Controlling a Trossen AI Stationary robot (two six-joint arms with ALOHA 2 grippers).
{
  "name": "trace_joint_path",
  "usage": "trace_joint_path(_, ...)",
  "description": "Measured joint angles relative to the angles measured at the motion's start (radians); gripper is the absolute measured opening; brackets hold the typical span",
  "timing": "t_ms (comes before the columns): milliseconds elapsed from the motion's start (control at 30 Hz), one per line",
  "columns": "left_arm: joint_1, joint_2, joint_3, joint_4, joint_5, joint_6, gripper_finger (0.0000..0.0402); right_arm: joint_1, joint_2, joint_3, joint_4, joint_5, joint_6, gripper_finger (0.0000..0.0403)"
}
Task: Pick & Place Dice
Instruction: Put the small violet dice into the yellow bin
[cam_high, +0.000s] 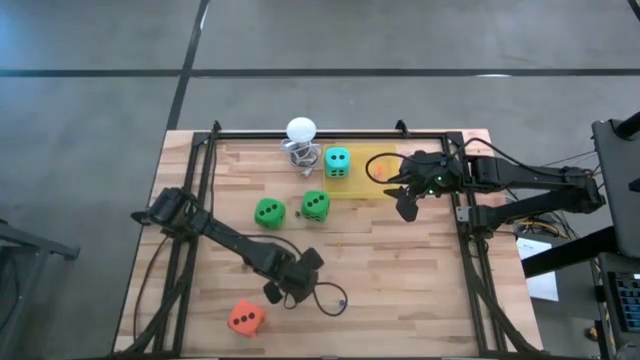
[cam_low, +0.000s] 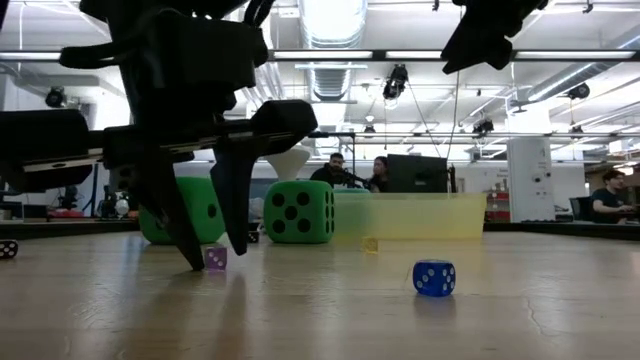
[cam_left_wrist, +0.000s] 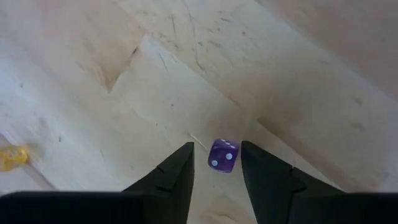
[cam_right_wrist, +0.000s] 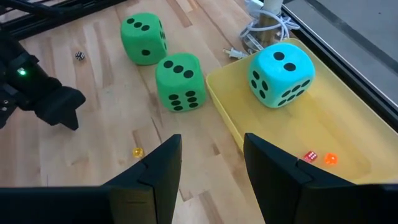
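Two dark fingers (cam_left_wrist: 180, 171) of the L gripper (cam_left_wrist: 217, 147) are standing narrowly apart, straddling a small translucent purple plastic die (cam_left_wrist: 222, 155) on the pale wood-block table (cam_left_wrist: 280, 74); nothing is gripped yet. In the low view the tips are reaching approx. table level, w/ the die just beside one finger rather than centred.

Step in hand (judged): L pincer is closing on the purple die. To do it well:
- Centre the gap first, so both pads are meeting flat faces together. A one-sided touch is likely to skid or spin so light a cube.
- Keep the tips just off the wood while closing, then lift straight up.

Farther out, a small blue die (cam_low: 434, 277) and a small yellow die (cam_low: 370, 244) are lying loose on the table, apart from the gripper. An orange-red soft foam die (cam_high: 246, 318) is sitting near the L arm. Two bright green soft foam dice (cam_high: 268, 212) (cam_high: 315, 205) are sitting mid-table, close together.

Beyond them, the R gripper (cam_right_wrist: 211, 152) is hovering w/ fingers part open and empty, near the shallow yellow plastic tray (cam_right_wrist: 348, 118). That tray is holding a teal soft foam die (cam_right_wrist: 280, 73) plus two tiny reddish dice (cam_right_wrist: 310, 155), so it is prob. the drop-off. A white ball on a wire stand (cam_high: 300, 130) is farthest, at the table's back edge.
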Motion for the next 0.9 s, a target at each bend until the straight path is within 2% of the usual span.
trace_joint_path(267, 0.0, 0.001, 0.0, -0.004, 0.023, 0.064, 0.0101, 0.028, 0.0, 0.0, 0.0, 0.0, 0.012, 0.0166)
trace_joint_path(533, 0.001, 0.0, 0.0, -0.004, 0.024, 0.102, 0.0043, 0.052, 0.0, 0.0, 0.0, 0.001, 0.027, 0.0166)
trace_joint_path(633, 0.001, 0.0, 0.0, -0.004, 0.021, 0.101, 0.004, 0.052, 0.0, 0.0, 0.001, 0.002, 0.033, 0.0166)
trace_joint_path(733, 0.001, 0.0, 0.003, -0.006, 0.021, 0.066, 0.004, 0.052, 0.0, 0.0, 0.002, 0.002, 0.045, 0.0166)
trace_joint_path(900, 0.012, -0.019, 0.026, -0.004, -0.018, -0.089, 0.004, 0.07, 0.001, 0.0, 0.009, 0.004, 0.006, 0.0166)
